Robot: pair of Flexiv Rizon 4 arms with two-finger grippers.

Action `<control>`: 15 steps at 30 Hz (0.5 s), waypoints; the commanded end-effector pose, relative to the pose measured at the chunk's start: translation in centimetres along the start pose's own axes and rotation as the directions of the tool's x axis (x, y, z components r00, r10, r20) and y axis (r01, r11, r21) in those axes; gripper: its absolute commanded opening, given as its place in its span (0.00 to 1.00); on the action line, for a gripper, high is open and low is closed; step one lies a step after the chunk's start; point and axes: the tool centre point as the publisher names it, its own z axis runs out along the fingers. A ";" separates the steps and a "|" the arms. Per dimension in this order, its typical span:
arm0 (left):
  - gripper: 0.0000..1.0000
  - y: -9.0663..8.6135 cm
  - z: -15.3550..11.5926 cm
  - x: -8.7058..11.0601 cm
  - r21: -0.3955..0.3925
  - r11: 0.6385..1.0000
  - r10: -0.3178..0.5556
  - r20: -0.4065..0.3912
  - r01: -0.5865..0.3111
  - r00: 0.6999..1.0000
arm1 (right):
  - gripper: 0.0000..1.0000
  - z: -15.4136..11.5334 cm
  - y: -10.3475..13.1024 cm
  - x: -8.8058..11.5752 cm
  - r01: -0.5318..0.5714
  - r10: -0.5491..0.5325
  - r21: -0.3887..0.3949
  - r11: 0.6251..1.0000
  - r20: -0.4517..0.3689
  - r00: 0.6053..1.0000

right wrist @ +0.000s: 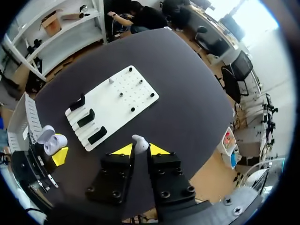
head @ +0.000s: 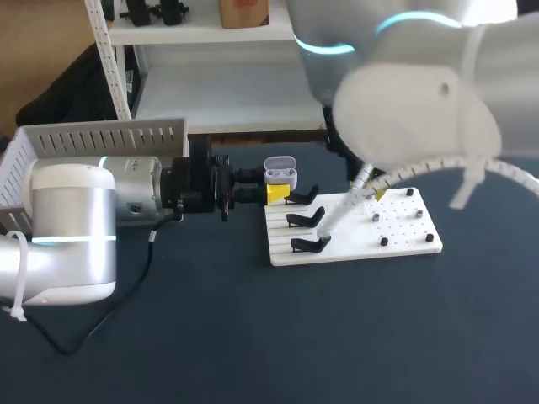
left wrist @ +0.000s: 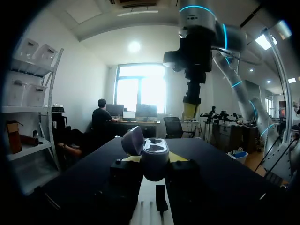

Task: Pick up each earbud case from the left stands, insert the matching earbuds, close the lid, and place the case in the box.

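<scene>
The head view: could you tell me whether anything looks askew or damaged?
Nothing stands out: the white board lies flat, its three black stands in a row, and the open case sits upright in the left gripper.

A robotics lab: left arm (head: 72,227) and right arm (head: 413,109) at a dark table (head: 253,337) bearing a white fixture plate (head: 354,248)

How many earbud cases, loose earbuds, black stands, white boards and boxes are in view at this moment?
earbud case: 1
loose earbud: 2
black stand: 3
white board: 1
box: 1
Total: 8
</scene>
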 end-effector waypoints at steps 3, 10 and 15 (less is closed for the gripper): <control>0.00 0.0 0.0 0.0 -0.001 1.000 0.001 0.002 -0.001 1.000 | 0.00 -0.4 0.3 0.0 -0.062 0.062 0.038 0.997 -0.008 0.998; 0.00 0.0 0.0 0.0 -0.001 1.000 0.001 0.002 -0.001 1.000 | 0.00 -0.4 0.3 0.0 -0.062 0.062 0.038 0.997 -0.008 0.998; 0.00 0.0 0.0 0.0 -0.001 1.000 0.001 0.002 -0.001 1.000 | 0.00 -0.6 1.2 -0.1 -0.197 0.200 0.080 0.977 -0.037 0.979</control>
